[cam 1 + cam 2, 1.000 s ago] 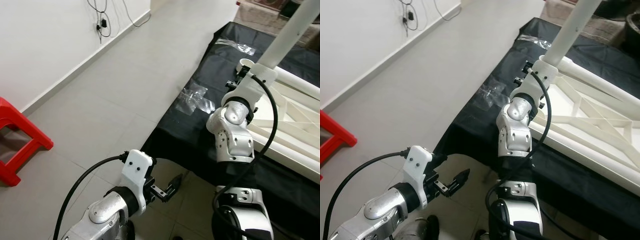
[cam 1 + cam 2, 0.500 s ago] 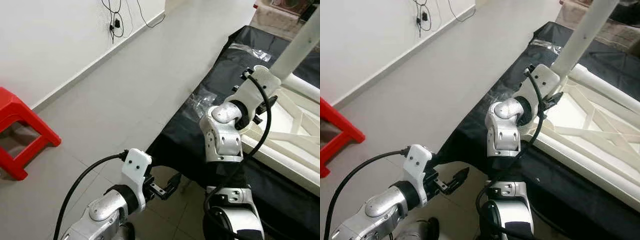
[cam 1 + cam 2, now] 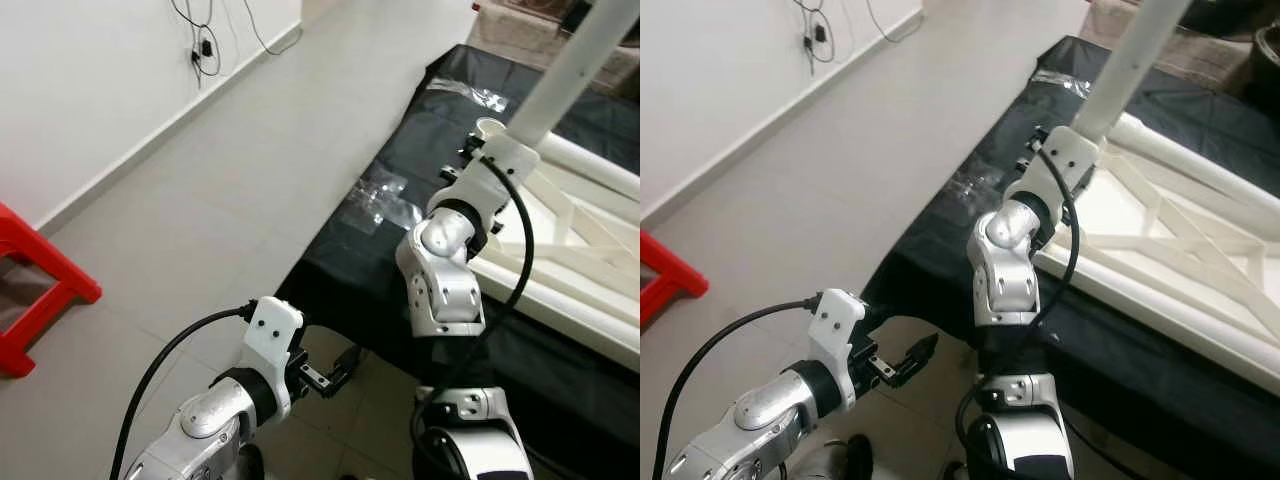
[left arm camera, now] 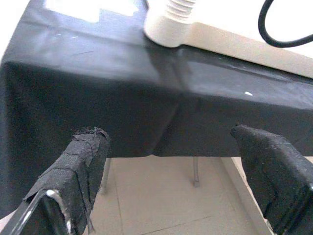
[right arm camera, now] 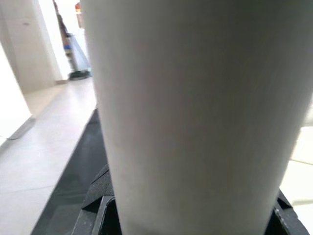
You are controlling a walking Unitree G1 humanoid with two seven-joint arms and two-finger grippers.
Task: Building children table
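- the right gripper (image 3: 492, 150) reaches over the black-covered table (image 3: 400, 270) and its fingers are clamped on a white table leg (image 3: 575, 65) near the leg's lower end.
- the leg's long axis rises steeply, leaning up and away from the robot, with its foot at the near corner of the upturned white table frame (image 3: 1160, 250) lying on the black cover.
- the right wrist view shows the leg (image 5: 195, 117) close up between the fingers.
- the left gripper (image 3: 338, 370) hangs low before the table's near edge, fingers (image 4: 80, 161) apart and holding nothing, well apart from the leg.
- judged from this, the right arm is the nearer one, and seating the leg turns on keeping it lined up with the frame's corner.
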